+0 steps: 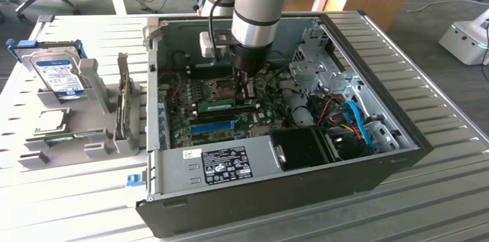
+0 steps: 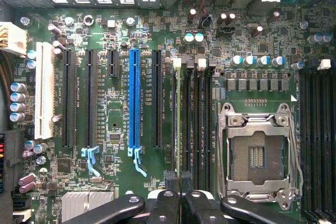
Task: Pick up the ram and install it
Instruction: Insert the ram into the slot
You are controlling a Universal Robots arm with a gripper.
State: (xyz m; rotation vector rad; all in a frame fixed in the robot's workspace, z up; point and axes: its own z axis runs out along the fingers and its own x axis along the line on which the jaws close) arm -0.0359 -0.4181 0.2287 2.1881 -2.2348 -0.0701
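The ram [image 1: 228, 104], a thin green stick with a pale label, is standing on edge in the memory slot nearest the expansion slots. In the wrist view the ram [image 2: 176, 114] is showing only as a narrow edge running along that black slot. The gripper [image 1: 245, 93] is reaching straight down into the open computer case [image 1: 397, 156]. In the wrist view the gripper [image 2: 180, 179] is sitting over one end of the stick with its two black fingertips pressed together, and they are clamping that end. Judging by this, the pickup and carry are looking done and the stick is still held by the gripper at its slot, though whether it is fully latched is not visible. A bright blue expansion slot [image 2: 134, 100] is lying a few slots away on the green motherboard [image 2: 115, 40], whose fine white printing is too small to read. A white sticker [image 1: 229, 165] on the grey power supply is carrying black text and symbols, none legible. On the exterior view's left, a hard drive [image 1: 57, 73] with a blue and white label is standing in a grey rack [image 1: 99, 150], its writing unreadable.
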